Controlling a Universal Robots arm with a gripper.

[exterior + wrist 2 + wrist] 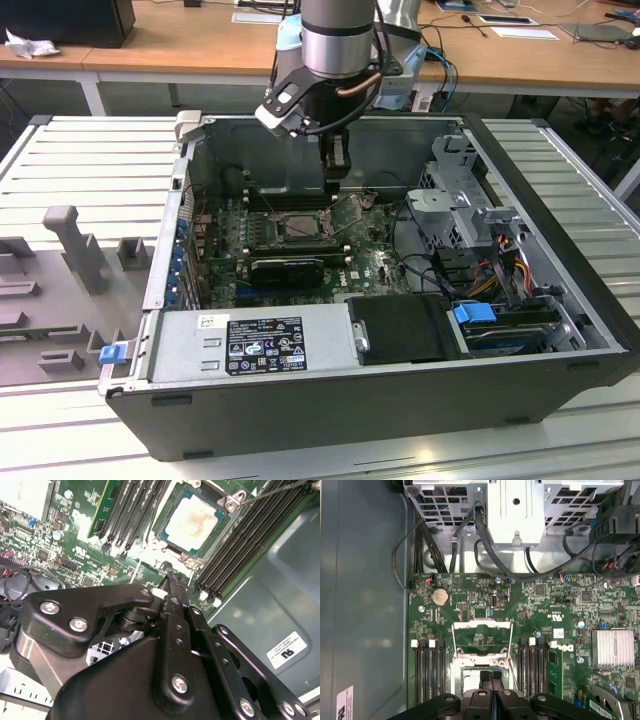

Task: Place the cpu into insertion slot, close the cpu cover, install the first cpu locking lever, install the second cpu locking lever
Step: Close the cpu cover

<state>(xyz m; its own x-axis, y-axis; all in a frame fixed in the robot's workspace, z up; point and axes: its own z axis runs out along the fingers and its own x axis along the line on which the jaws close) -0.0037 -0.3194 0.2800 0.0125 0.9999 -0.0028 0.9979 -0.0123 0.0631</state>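
The cpu [192, 520], with its dull silver top, lies flat in the insertion slot [298, 228] of the green motherboard. The cpu cover [481, 639] is swung back off the slot, and bare board shows through its window. A thin wire locking lever [280, 491] runs past one corner of the slot. My gripper [337, 172] hangs inside the case just above the slot's far edge. Its fingers [172, 587] are pressed together with nothing between them. In the first wrist view the gripper [490, 679] covers most of the slot.
Black memory slots [429, 667] flank the socket on both sides. A power supply [255, 345] and a black drive [405, 328] fill the case's near side. A metal drive cage [460, 200] with cables stands at the exterior view's right, and a grey fixture [65, 245] sits outside at its left.
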